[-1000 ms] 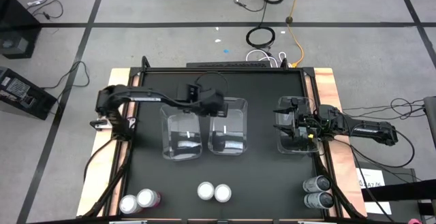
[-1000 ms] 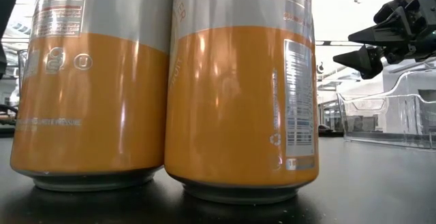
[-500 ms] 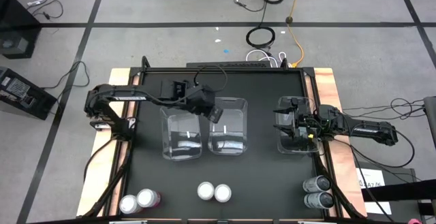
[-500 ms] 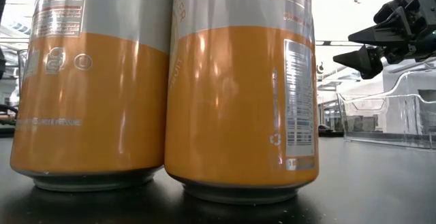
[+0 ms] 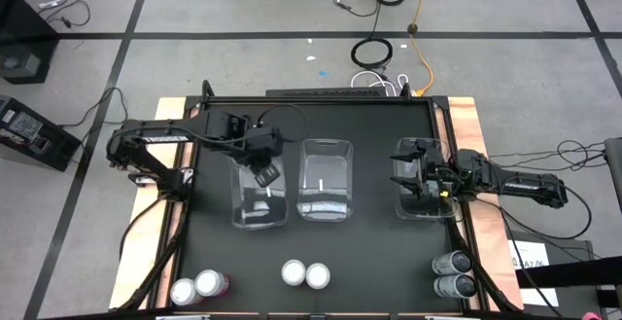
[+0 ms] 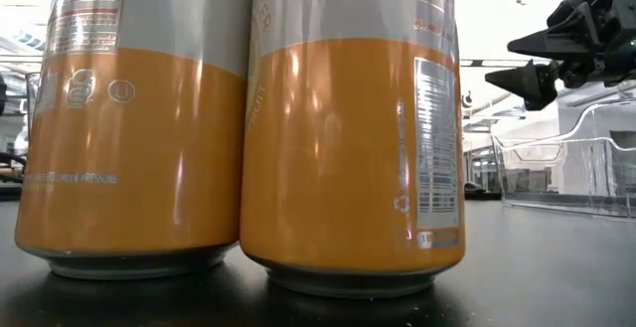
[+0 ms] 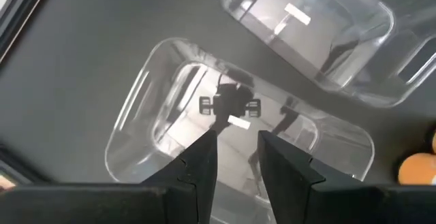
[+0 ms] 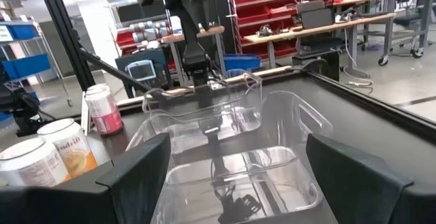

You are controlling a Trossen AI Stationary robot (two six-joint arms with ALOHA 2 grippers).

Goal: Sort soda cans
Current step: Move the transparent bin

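We see all six soda cans standing upright along the near edge of the table [image 5: 194, 262], paired by colour: the pink cans [image 5: 198, 287] at the left corner, the orange cans [image 5: 305, 274] touching each other in the middle, and the grey cans [image 5: 452, 273] at the right corner. None is in a bin, so we judge the sorting has not begun. Three clear bins lie in a row across the middle of the table, open side up and with nothing in them, one likely meant for each colour. Our left gripper [image 5: 264, 172] hangs above the left bin [image 5: 259, 213], its fingers [image 7: 197, 166] a narrow gap apart and grasping nothing; the wrist view looks straight down into that bin, with the middle bin [image 5: 325, 203] just beside it. Our right gripper [image 5: 416, 179] waits over the right bin [image 5: 426, 209], fingers [image 8: 136, 166] spread wide and holding nothing. Each arm sits over the bins and well apart from the cans, so we reckon either must travel toward the near edge to pick a first can.
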